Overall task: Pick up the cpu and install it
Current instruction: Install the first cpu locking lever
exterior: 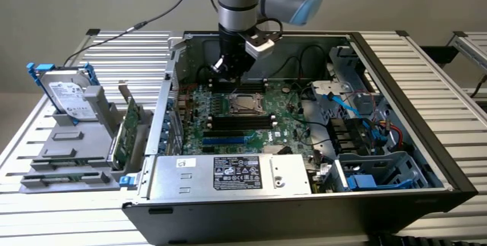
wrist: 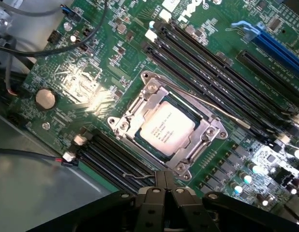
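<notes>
The cpu, a small square chip with a silver-grey top, lies flat in its metal-framed socket on the green motherboard. In the exterior view the cpu sits mid-board inside the open computer case. My gripper is shut, its fingertips pressed together with nothing between them, hovering a little off one edge of the socket. From the exterior camera the gripper hangs above the board, just behind the cpu.
Black memory slots flank the socket on both sides. Cables and a blue drive cage fill the case at the exterior view's right. On the exterior view's left, outside the case, a hard drive and a green card stand in a grey holder.
</notes>
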`<state>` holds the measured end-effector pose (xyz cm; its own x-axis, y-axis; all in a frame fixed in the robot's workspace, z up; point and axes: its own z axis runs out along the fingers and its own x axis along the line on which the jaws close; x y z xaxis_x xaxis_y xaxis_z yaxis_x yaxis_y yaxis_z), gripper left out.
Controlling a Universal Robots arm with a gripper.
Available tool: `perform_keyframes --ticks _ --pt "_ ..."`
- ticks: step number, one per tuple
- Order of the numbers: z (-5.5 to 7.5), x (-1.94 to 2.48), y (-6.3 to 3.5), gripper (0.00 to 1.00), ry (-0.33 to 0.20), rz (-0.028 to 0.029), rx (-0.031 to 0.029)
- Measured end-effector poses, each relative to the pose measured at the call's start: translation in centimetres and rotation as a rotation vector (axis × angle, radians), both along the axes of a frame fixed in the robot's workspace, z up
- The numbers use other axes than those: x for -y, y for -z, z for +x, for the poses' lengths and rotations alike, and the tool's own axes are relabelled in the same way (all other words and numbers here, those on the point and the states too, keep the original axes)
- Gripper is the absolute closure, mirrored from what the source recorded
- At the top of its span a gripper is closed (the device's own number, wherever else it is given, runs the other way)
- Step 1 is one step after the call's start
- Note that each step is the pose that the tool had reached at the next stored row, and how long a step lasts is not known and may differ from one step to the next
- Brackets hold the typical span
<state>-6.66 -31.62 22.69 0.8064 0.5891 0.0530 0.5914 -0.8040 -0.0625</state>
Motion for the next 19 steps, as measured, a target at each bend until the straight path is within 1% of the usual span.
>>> perform_keyframes --ticks 4,6,8,11,15,19 --pt "-1.2 0.0 0.0 0.89 0.0 0.0143 0.0" --pt "-1.4 0.01 0.06 0.89 0.0 0.0216 -0.0001" --pt "-1.4 0.0 0.23 0.89 0.0 0.0277 0.0001" --pt "-1.4 0.0 0.59 0.89 0.0 0.0337 0.0008" --pt "-1.3 0.01 1.13 0.89 0.0 0.0404 0.0039" --pt "-1.1 0.0 1.51 0.89 0.0 0.0446 0.0047"
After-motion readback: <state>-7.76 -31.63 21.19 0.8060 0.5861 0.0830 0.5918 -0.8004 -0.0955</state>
